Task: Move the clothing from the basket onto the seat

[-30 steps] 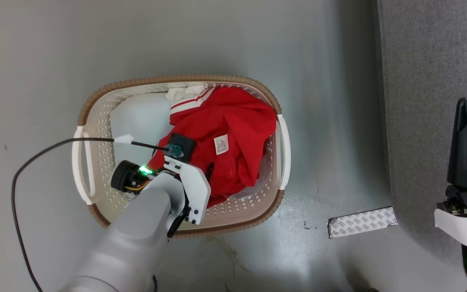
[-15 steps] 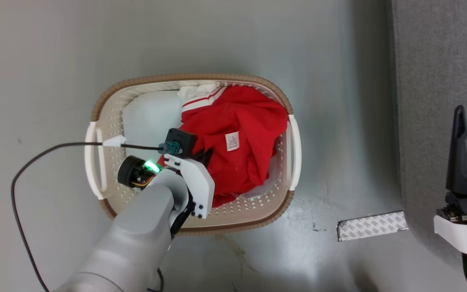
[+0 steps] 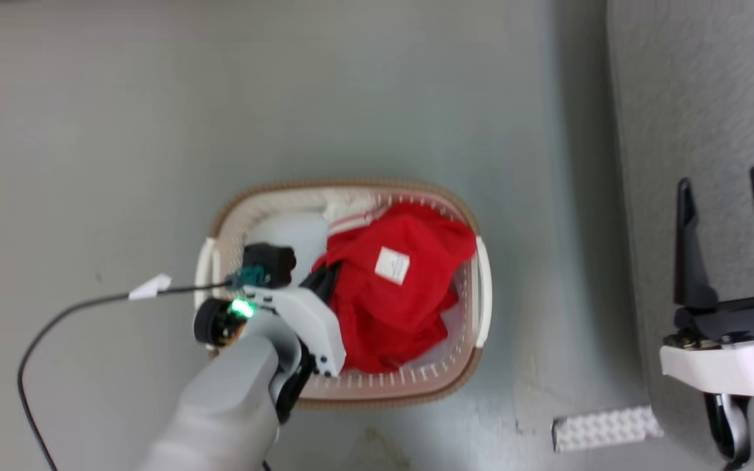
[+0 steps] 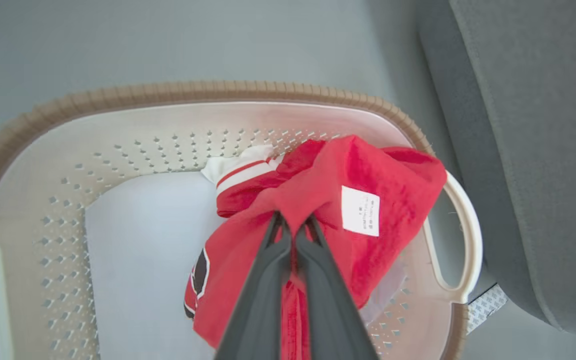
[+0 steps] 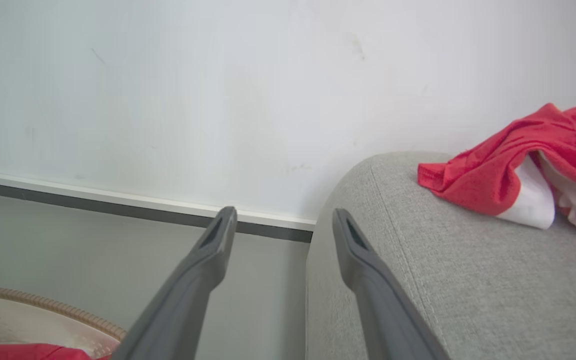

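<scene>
My left fingers [image 4: 268,280] are clenched on a raised fold of the red clothing [image 4: 393,185], which lies heaped in the half of the basket [image 4: 168,92] nearest the seat [image 4: 543,125]. My right fingers [image 3: 688,248] stand spread and empty beyond the basket, over the seat's edge.

The pinch looks thin, only a ridge of fabric at my tips, so I judge it may slide out as I rise. Most of the clothing lies slack below the fold. Carried low, it could drag across the basket's brown rim or snag the white handle [image 4: 460,240] on the seat side and tug the light basket along. The pale pad [image 4: 143,260] under the clothing might lift too if the fabric clings to it. Another red garment [image 5: 518,145] lies on the seat, past the basket.
</scene>
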### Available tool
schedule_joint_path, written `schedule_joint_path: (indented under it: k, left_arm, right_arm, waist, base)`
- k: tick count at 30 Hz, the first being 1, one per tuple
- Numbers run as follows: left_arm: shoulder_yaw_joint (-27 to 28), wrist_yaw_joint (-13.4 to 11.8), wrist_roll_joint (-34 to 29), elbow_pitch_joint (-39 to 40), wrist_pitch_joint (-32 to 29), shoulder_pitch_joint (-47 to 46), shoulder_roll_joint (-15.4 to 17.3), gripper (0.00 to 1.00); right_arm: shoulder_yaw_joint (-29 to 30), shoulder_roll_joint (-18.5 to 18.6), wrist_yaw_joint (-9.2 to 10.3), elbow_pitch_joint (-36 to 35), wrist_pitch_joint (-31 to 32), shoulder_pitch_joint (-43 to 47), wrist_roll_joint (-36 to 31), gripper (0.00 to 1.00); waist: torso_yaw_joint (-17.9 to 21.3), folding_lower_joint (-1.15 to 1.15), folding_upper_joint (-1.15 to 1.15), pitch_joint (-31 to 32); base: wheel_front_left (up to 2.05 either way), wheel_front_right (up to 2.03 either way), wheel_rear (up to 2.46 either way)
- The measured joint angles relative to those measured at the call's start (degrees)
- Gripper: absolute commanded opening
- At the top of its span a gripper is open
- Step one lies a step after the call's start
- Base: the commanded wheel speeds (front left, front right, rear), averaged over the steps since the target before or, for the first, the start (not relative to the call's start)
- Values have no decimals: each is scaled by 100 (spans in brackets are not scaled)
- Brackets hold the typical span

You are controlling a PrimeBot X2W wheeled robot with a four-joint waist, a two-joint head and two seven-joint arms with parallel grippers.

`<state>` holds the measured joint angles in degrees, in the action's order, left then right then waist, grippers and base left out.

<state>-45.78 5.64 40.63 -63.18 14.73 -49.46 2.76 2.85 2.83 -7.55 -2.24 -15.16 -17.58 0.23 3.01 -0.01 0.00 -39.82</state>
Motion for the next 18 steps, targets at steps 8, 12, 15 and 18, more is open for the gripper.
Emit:
schedule_joint_path:
  k: [8, 12, 15, 18]
  left_arm:
    - [620, -114, -51, 1101, 41, 837, 298, 0]
    - [889, -253, -194, 1806, 40, 1450, 490, 0]
    - [1043, -409, -345, 2276, 40, 1863, 690, 0]
    - [1174, -582, -411, 2765, 41, 2236, 886, 0]
  right_arm:
    - [-227, -1, 0, 568, -1, 137, 199, 100]
    - [-307, -4, 0, 834, 0, 293, 249, 100]
    - [-383, -1, -1, 1022, -1, 420, 316, 100]
    - [-447, -3, 0, 1187, -1, 552, 374, 100]
  waist:
    - [-108, -1, 0, 1100]
    - [-171, -1, 0, 1681]
    - [-215, -1, 0, 2106]
    - [-258, -2, 0, 2513]
  base:
    - [0, 0, 0]
    - [0, 0, 0]
    - [0, 0, 0]
    - [0, 0, 0]
